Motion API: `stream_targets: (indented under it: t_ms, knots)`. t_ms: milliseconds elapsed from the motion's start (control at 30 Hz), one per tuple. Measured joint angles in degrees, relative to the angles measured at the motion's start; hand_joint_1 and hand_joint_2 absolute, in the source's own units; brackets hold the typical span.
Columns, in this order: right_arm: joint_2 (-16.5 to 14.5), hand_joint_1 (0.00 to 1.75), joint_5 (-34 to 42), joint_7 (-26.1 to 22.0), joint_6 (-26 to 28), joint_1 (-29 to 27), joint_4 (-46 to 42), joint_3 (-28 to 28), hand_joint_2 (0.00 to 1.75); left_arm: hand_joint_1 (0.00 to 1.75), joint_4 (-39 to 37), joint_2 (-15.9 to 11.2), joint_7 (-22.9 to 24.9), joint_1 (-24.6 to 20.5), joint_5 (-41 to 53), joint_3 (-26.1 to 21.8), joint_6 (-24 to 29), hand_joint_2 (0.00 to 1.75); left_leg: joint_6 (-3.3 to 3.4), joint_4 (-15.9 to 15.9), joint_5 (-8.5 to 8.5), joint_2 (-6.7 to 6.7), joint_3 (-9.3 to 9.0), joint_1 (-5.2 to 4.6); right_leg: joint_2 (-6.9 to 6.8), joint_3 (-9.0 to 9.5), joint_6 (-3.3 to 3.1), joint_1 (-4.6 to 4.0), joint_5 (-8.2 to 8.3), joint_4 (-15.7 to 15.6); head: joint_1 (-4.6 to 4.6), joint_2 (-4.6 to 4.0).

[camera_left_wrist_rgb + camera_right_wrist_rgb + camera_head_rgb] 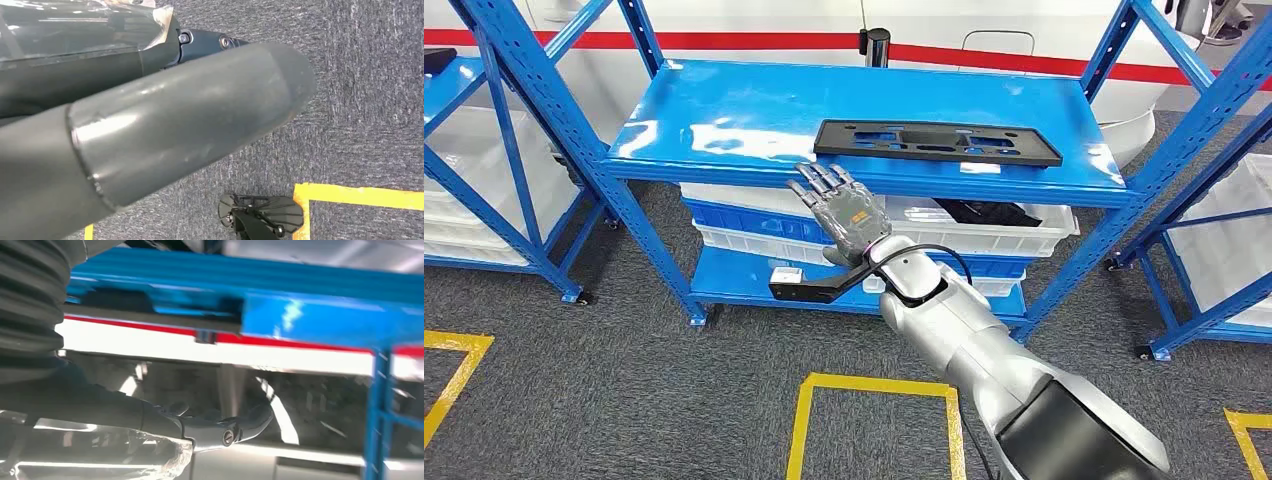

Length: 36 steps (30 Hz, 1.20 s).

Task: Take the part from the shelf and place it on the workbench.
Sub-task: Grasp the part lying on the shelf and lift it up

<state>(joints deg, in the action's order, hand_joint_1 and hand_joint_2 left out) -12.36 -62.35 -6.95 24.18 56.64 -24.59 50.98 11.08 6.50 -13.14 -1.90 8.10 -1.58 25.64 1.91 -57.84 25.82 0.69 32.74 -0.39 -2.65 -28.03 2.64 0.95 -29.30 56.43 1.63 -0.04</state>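
A long flat black part (937,141) with cut-out slots lies on the top board of the blue shelf (724,110), toward its right side. My right hand (845,213) is raised in front of the shelf's front edge, to the left of and below the part, its fingers spread and holding nothing. In the right wrist view the shelf's blue edge (310,315) passes close by, and the hand's thumb (220,427) reaches out with nothing in its grasp. My left hand (150,130) hangs over the grey carpet, and its thick grey thumb covers the fingers.
White and blue crates (984,232) stand on the shelf's bottom level, one holding dark items. More blue racks stand at the left (494,140) and right (1214,150). Yellow tape squares (879,385) mark the grey carpet in front.
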Motion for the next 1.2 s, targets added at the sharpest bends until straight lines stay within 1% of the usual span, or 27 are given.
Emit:
stream_targets:
  t_ms: [167, 333, 533, 767, 933, 1200]
  knots:
    - [-0.3, 0.0, -0.7, 2.8, -2.1, 0.3, 2.7, 0.2, 1.75, 0.0, 0.0, 0.0, 0.1, -0.1, 0.2, 0.0, 0.1, 0.0, 0.0, 0.0, 0.0, 0.0, 0.0, 0.0, 0.0, -0.01, 0.0, 0.0, 0.0, 0.0, 0.02, 0.0]
    - [-0.3, 0.0, -0.8, 5.8, -3.1, 0.6, 5.1, 0.2, 1.75, 0.0, 0.0, 0.0, 0.5, -0.2, 0.4, 0.0, 0.3, 0.0, 0.0, 0.0, 0.0, 0.01, 0.0, 0.0, 0.01, -0.03, 0.0, 0.0, 0.0, 0.0, 0.02, 0.0]
    - [0.9, 0.0, 0.3, 9.3, -3.4, 1.5, 7.0, -0.6, 1.75, 0.0, 0.0, 0.0, 0.6, -0.2, 0.6, 0.0, 0.7, 0.0, 0.0, 0.0, 0.0, 0.01, 0.01, 0.0, 0.01, -0.05, 0.0, 0.0, 0.0, 0.0, 0.02, 0.0]
    - [3.0, 0.0, 2.9, 9.1, -0.5, 2.5, 7.9, -4.0, 1.75, 0.0, 0.0, 0.0, 0.7, -0.2, 0.9, -0.1, 0.8, 0.0, 0.01, 0.0, -0.01, 0.01, 0.02, -0.01, 0.01, -0.04, 0.01, 0.0, 0.01, 0.0, 0.01, 0.0]
    - [3.5, 0.0, 3.2, 8.5, -0.2, 3.4, 8.0, -5.6, 1.75, 0.0, 0.0, 0.0, 0.7, -0.2, 0.9, -0.1, 0.9, 0.0, 0.01, 0.0, -0.01, 0.01, 0.02, 0.0, 0.01, -0.05, 0.01, 0.0, 0.01, 0.0, 0.02, 0.0]
    - [3.9, 0.0, 3.2, 8.2, 1.0, 3.8, 8.0, -6.8, 1.75, 0.0, -0.1, 0.0, 0.6, -0.2, 1.2, -0.1, 0.7, 0.0, 0.01, 0.0, -0.01, 0.02, 0.03, 0.0, 0.01, -0.05, 0.01, 0.0, 0.01, 0.0, 0.01, 0.0]
